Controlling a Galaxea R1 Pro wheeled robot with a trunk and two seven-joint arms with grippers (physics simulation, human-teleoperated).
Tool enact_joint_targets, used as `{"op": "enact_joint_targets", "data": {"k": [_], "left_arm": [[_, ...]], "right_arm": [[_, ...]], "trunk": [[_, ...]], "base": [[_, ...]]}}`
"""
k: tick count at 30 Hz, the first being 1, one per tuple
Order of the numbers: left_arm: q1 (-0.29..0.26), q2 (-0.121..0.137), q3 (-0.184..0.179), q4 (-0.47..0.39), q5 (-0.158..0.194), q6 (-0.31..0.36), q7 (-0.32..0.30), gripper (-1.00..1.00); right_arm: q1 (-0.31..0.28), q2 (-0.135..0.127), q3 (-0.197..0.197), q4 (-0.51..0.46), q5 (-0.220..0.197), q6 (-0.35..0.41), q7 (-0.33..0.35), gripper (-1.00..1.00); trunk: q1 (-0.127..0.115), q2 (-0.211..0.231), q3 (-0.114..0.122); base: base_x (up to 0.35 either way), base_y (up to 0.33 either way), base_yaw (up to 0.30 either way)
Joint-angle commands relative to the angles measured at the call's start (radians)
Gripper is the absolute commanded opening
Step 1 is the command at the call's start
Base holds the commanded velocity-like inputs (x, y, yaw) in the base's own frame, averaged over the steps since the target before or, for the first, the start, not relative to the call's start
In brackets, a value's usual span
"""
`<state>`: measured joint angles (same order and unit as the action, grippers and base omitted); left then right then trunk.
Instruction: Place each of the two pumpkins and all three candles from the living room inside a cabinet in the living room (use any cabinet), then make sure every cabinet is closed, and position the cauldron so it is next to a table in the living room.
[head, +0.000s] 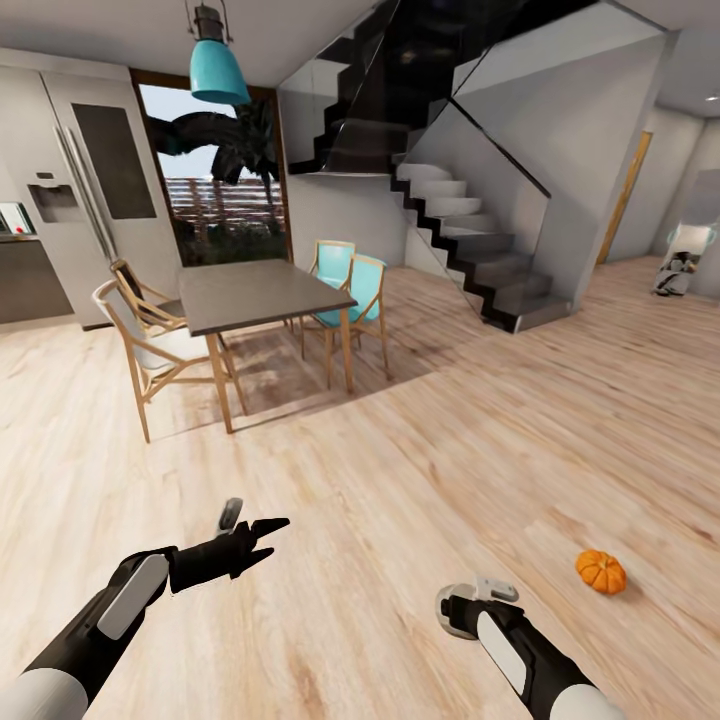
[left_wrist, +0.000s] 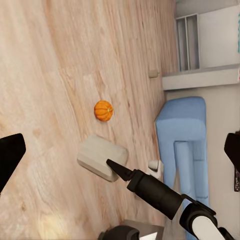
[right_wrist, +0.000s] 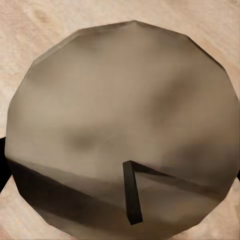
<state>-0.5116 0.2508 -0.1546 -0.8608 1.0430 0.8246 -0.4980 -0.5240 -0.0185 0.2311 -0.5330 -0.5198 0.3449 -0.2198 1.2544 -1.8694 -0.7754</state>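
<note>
One orange pumpkin (head: 600, 572) lies on the wooden floor to the right of my right gripper (head: 478, 600); it is also in the left wrist view (left_wrist: 103, 110). My right gripper points down and looks shut on a pale beige candle (head: 456, 612). In the right wrist view the candle's round top and dark wick (right_wrist: 120, 120) sit very close to the camera. The left wrist view has the candle (left_wrist: 101, 157) at the right gripper's black fingertip (left_wrist: 116, 169). My left gripper (head: 250, 525) hangs open and empty above the floor. The cabinet and the cauldron are out of view.
A dining table (head: 262, 290) with wooden and teal chairs (head: 352, 285) stands ahead left, a fridge (head: 95, 170) behind it. Stairs (head: 480, 250) rise at centre right. A blue sofa (left_wrist: 182, 135) and a small pale object (left_wrist: 153, 73) on the floor lie beyond the pumpkin.
</note>
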Motion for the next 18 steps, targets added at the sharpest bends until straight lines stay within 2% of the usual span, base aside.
{"op": "enact_joint_targets", "data": {"k": [1, 5, 9, 18], "left_arm": [[-0.001, 0.001, -0.002, 0.000, 0.002, 0.002, -0.002, 1.00], [-0.001, 0.001, -0.002, 0.000, 0.003, 0.003, -0.002, 1.00], [-0.001, 0.001, -0.002, 0.000, 0.003, 0.002, -0.002, 1.00], [-0.001, 0.001, -0.002, 0.000, 0.003, 0.002, -0.002, 1.00]], "right_arm": [[-0.001, -0.001, 0.008, -0.002, -0.009, 0.003, -0.010, -1.00], [0.000, -0.001, 0.008, -0.002, -0.009, 0.003, -0.010, -1.00], [0.000, -0.002, 0.008, -0.002, -0.009, 0.003, -0.009, -1.00], [0.000, -0.001, 0.008, -0.002, -0.009, 0.003, -0.010, -1.00]], "trunk": [[0.000, 0.000, -0.001], [0.000, 0.000, -0.001], [0.000, 0.000, -0.001], [0.000, 0.000, -0.001]], "base": [[0.336, 0.000, 0.000], [0.336, 0.000, -0.032], [0.336, 0.023, -0.184], [0.335, 0.116, -0.037]]}}
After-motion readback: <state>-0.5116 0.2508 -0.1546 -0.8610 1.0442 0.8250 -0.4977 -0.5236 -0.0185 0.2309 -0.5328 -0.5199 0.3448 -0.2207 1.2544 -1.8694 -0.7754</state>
